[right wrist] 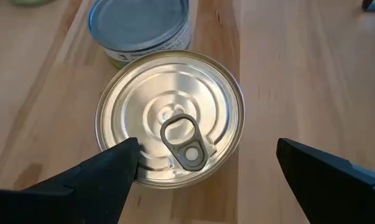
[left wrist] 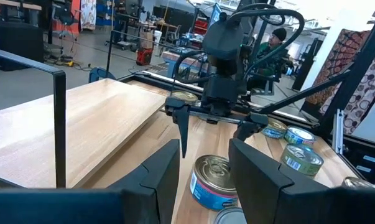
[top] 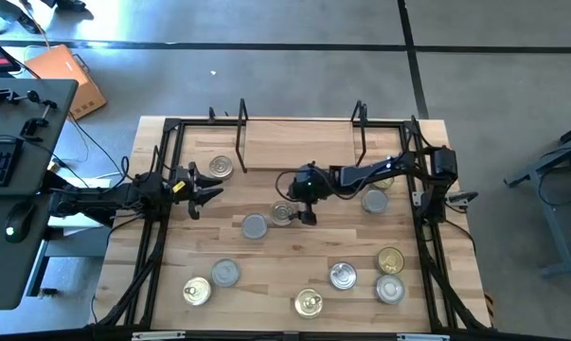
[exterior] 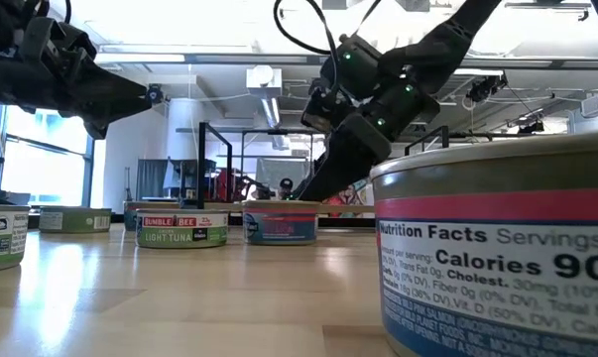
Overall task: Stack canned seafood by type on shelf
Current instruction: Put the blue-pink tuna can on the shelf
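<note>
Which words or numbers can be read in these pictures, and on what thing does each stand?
"Nutrition Facts", "Servings", "Calories 90", "Cholest.": near can, low view; its finer print is too small to read.
"BUMBLE BEE", "LIGHT TUNA": green can.
Blue can: label blurred.
Can labels in the other views: too small to read.

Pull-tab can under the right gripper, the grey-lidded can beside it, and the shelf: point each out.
pull-tab can (right wrist: 170,118), right wrist view, lid centre.
grey-lidded can (right wrist: 140,18), right wrist view, lid.
shelf (top: 294,142), high view, bare wood board.
</note>
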`<action>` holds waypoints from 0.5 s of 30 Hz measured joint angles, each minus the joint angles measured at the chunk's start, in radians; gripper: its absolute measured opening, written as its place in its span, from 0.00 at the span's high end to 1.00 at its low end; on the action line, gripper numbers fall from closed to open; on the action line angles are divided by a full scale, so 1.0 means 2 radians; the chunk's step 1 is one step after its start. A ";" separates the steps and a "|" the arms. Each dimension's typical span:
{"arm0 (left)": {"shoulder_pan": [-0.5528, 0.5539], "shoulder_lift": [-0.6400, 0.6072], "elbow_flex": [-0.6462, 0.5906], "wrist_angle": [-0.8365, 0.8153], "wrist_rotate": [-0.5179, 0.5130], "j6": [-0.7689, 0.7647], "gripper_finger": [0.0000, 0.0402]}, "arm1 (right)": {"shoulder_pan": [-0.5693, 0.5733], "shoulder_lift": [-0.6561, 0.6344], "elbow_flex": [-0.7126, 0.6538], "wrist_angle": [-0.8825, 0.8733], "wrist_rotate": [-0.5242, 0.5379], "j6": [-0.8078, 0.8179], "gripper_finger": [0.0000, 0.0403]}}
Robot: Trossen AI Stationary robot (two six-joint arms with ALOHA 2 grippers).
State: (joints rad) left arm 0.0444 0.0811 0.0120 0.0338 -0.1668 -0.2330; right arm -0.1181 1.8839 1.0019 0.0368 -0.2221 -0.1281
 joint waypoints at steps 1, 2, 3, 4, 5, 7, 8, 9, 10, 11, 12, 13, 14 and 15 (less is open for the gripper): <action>0.000 0.000 0.000 0.000 0.000 0.000 0.68 | 0.000 0.000 0.000 -0.002 0.000 0.007 0.06; 0.000 0.000 0.000 0.000 0.000 0.000 0.68 | 0.000 0.000 0.000 -0.003 0.000 0.014 0.06; 0.000 0.000 0.000 0.000 0.000 0.000 0.68 | 0.000 0.000 0.000 -0.005 0.000 0.023 0.06; 0.000 0.000 0.000 0.000 0.000 0.000 0.68 | 0.000 -0.002 0.000 -0.008 0.000 0.031 0.06; 0.000 0.000 0.000 0.000 0.000 0.000 0.68 | 0.000 -0.004 -0.001 -0.015 0.000 0.036 0.06; 0.000 0.000 0.000 0.000 0.000 0.000 0.68 | 0.001 -0.011 -0.001 -0.027 0.000 0.047 0.06; 0.000 0.000 0.000 0.000 0.000 0.000 0.68 | 0.001 -0.015 -0.001 -0.037 0.000 0.052 0.06; 0.000 0.000 0.000 0.000 0.000 0.000 0.68 | 0.001 -0.020 -0.002 -0.044 0.000 0.058 0.06; 0.000 0.002 0.000 0.000 0.000 0.000 0.68 | 0.001 -0.025 -0.002 -0.053 0.002 0.062 0.06; 0.000 0.002 0.000 0.000 0.000 0.000 0.68 | 0.001 -0.030 -0.003 -0.062 0.004 0.065 0.06; 0.000 0.003 0.000 0.000 0.000 0.000 0.68 | 0.003 -0.036 -0.003 -0.069 0.007 0.067 0.06; 0.000 0.004 0.000 0.000 0.000 0.000 0.68 | 0.005 -0.041 -0.004 -0.077 0.015 0.072 0.06; 0.000 0.005 0.000 0.000 0.000 0.000 0.68 | 0.009 -0.046 -0.004 -0.084 0.025 0.074 0.06; 0.000 0.007 0.000 0.000 0.001 0.000 0.68 | 0.013 -0.050 -0.004 -0.092 0.037 0.075 0.06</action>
State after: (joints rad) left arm 0.0444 0.0944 0.0120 0.0330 -0.1650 -0.2335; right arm -0.0912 1.7835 0.9947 -0.1469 -0.1487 0.0222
